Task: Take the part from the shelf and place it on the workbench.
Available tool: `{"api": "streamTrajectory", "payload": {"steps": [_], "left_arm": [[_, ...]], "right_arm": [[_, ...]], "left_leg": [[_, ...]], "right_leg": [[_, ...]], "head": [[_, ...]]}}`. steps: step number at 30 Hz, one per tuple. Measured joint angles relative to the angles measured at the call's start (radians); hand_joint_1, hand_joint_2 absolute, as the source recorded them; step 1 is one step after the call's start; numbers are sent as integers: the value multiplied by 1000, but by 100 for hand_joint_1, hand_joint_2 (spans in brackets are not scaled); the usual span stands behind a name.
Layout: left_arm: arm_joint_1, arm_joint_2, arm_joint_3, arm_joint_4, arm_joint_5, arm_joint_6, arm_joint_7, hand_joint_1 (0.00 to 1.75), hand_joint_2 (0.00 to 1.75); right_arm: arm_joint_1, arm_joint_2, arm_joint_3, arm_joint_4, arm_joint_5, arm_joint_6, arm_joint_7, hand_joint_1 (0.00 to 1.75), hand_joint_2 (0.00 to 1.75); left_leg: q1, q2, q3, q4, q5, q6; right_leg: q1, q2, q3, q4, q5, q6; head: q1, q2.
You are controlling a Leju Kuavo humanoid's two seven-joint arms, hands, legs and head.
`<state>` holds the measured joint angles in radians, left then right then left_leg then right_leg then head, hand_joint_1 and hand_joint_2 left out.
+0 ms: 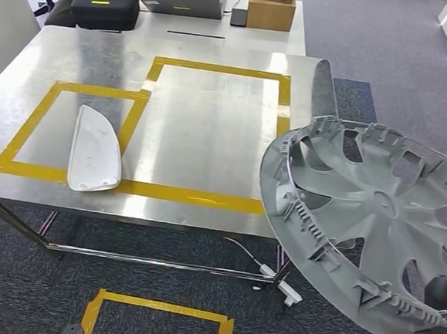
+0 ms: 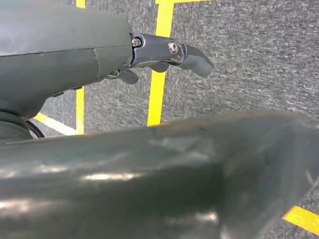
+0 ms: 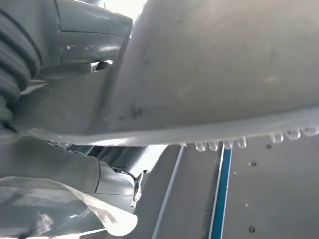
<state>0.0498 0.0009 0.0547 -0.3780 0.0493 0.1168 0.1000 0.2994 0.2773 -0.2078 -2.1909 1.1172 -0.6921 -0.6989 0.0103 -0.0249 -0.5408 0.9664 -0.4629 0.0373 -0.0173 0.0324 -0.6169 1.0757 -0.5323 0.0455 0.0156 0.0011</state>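
Head view: nearest to me I see the large grey plastic wheel cover with curved spokes [image 1: 374, 225], tilted, at the right side, hanging over the grey carpet floor [image 1: 158, 293] and partly over the front right corner of the shiny metal workbench [image 1: 212, 135]. At the lower right edge, a dark part of my right hand [image 1: 442, 296] shows behind the cover rim. In the right wrist view, the right hand [image 3: 71, 45] is clamped on the rim of this cover, thumb on one face and fingers on the other. In the left wrist view, the left hand [image 2: 165, 52] hangs above the carpet and its yellow tape lines [image 2: 160, 74]; its fingers are apart and hold nothing. Further on, a white curved plastic shell [image 1: 94, 151] lies near the front left corner of the workbench, across the yellow tape rectangle [image 1: 64, 89]. Behind the far edge, on another table, stand a black case [image 1: 105, 7], a grey laptop [image 1: 184, 3] and a brown cardboard box [image 1: 270, 12].
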Motion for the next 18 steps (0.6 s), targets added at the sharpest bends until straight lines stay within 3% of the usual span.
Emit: {"api": "streamTrajectory", "payload": {"steps": [2,3,4,5,7,9,12,14,17,18], "left_arm": [[4,-1,7,-1,-6,0,2,0,0],[6,-2,10,-1,-8,0,2,0,0],[7,-3,13,-1,-9,-1,3,0,0],[8,-5,15,-1,-10,-1,3,0,0],[9,-7,18,-2,-10,-1,3,0,0],[9,-6,22,-4,-12,-1,3,0,0],[9,-7,26,-7,-15,-1,3,0,0],[9,-8,27,-9,-18,-1,3,0,0],[10,-9,33,-10,-28,-1,3,0,0],[12,-9,35,-10,-31,-2,4,0,0]], "right_arm": [[-1,0,0,0,-2,0,0,175,175],[0,0,0,0,-2,0,0,175,175],[0,0,-1,0,-2,0,0,175,175],[1,0,-1,0,-2,0,0,175,175],[0,0,-2,1,-2,0,0,175,175],[0,0,-1,0,-3,0,0,175,175],[0,0,-2,0,-4,0,1,175,175],[1,0,-4,0,-4,0,0,175,175],[1,0,-5,0,-4,0,0,175,175],[1,0,-6,0,-4,0,0,175,175]], "left_leg": [[0,14,-1,-1,-1,1],[0,20,-1,0,-2,0],[1,26,-1,1,-3,-2],[3,30,0,3,-6,-6],[6,35,0,14,-15,-20],[5,37,-1,27,-23,-36],[6,38,-1,33,-27,-54],[9,38,-16,71,-57,-61],[8,35,-100,260,-152,-63],[8,35,-123,312,-167,-62]], "right_leg": [[-3,-21,-66,137,-62,7],[-5,-23,-86,181,-74,11],[-7,-25,-89,188,-66,14],[-10,-28,-69,152,-40,17],[-14,-40,7,14,15,22],[-13,-45,57,-67,33,12],[-10,-36,58,-64,30,-15],[-10,-33,58,-65,31,-28],[-5,-30,59,-65,31,-41],[-2,-27,59,-65,30,-43]], "head": [[2,0],[2,0],[2,0],[2,0],[3,0],[3,0],[0,0],[-3,0],[-7,0],[-7,0]]}}
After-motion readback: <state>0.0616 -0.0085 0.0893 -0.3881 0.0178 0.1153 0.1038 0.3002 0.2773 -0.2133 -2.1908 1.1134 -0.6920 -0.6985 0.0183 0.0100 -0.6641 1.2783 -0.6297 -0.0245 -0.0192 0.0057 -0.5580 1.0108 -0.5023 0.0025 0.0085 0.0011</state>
